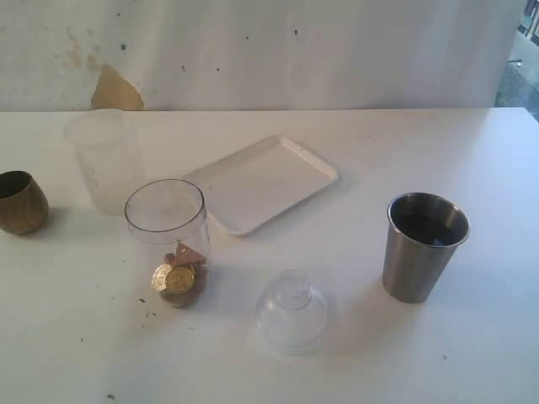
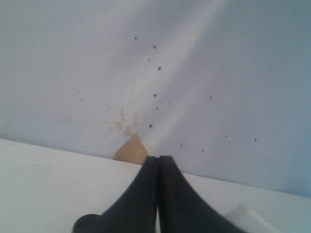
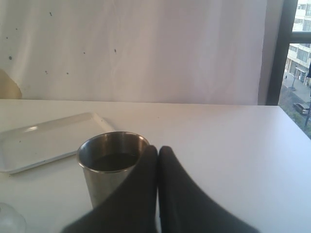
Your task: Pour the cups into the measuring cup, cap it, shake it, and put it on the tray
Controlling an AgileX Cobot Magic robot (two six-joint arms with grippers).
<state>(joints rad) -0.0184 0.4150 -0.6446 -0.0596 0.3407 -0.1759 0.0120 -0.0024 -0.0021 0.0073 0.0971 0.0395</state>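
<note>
The clear measuring cup (image 1: 168, 236) stands uncapped left of centre, with gold coins and small brown pieces at its bottom. The brown wooden cup (image 1: 20, 202) sits at the far left edge. The steel tumbler (image 1: 424, 246) stands at the right, dark inside. The white tray (image 1: 261, 182) lies empty behind the middle. Neither arm shows in the exterior view. My right gripper (image 3: 158, 148) is shut on nothing, its tips just in front of the steel tumbler (image 3: 111, 162), with the tray (image 3: 46, 140) beyond. My left gripper (image 2: 159, 158) is shut and empty, facing the wall.
A clear dome cap (image 1: 291, 311) rests on the table in front, between the measuring cup and the tumbler. A frosted milky cup (image 1: 106, 162) stands behind the measuring cup. A brown patch (image 1: 116, 91) marks the back wall. A dark rounded shape (image 2: 85, 224) beside the left fingers is cut off.
</note>
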